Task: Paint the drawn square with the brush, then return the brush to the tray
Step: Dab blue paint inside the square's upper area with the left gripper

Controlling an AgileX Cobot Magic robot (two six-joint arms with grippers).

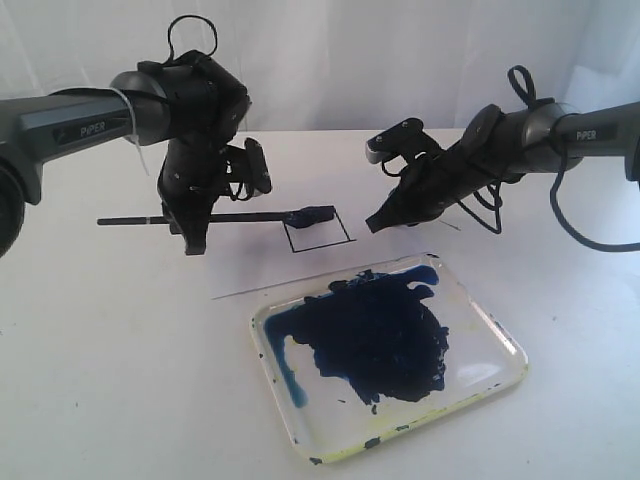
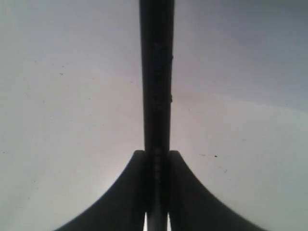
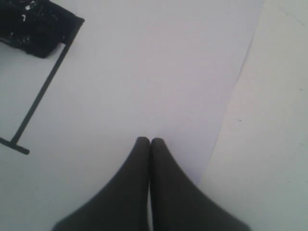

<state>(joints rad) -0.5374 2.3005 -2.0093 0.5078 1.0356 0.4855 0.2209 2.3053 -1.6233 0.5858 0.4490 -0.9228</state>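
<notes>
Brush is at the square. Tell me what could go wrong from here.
1. The brush has its loaded tip on a corner of the drawn square, overlapping the outline; a stroke could smear paint outside it.
2. The left gripper grips the brush well back from the tip, so the tip may wobble or press unevenly.
3. The right gripper, shut, is over the paper; whether it pins the sheet is unclear, so it could slide.

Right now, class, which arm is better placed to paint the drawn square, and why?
Left. The left hand is shut on the brush, whose blue tip sits at a corner of the drawn square. The right hand is shut, holds nothing, and hangs beside the square.
</notes>
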